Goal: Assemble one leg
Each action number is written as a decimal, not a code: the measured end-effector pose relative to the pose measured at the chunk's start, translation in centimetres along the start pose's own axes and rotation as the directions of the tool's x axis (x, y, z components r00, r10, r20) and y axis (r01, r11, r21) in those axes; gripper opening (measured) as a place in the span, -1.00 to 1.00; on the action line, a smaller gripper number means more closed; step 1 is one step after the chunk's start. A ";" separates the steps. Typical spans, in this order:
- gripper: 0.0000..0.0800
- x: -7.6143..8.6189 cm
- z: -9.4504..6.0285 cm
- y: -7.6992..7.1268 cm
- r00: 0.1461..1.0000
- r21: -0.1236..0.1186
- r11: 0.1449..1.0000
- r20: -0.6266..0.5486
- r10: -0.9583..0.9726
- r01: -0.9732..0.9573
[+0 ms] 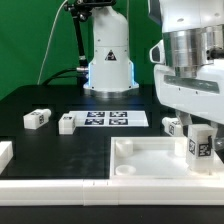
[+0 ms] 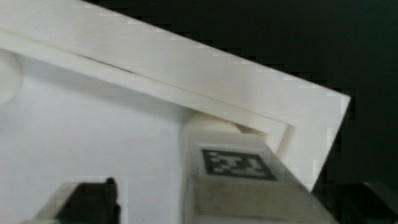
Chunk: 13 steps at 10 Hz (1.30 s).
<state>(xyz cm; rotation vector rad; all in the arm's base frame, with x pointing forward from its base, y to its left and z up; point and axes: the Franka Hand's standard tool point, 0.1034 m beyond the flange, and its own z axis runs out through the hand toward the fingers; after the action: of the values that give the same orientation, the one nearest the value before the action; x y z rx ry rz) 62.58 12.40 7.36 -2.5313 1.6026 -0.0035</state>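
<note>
A white leg with a black-and-white tag stands upright in the corner of the large white panel nearest the exterior view's right. My gripper is directly above it, with its fingers down on either side. In the wrist view the leg is between the two dark fingers. One finger is clearly apart from the leg and the other is close beside it. The gripper is open around the leg. The panel's raised rim runs past the leg.
Three more legs lie on the black table: two on the exterior view's left and one behind the panel. The marker board lies in the middle. The robot base is at the back. Another white part is at the left edge.
</note>
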 end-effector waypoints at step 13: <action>0.31 0.6 0.4 -0.4 0.370 -0.107 0.362 0.068 -0.926 0.926</action>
<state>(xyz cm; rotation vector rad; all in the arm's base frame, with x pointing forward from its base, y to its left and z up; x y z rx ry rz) 63.22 12.05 6.99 -3.1305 -0.1015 -0.0301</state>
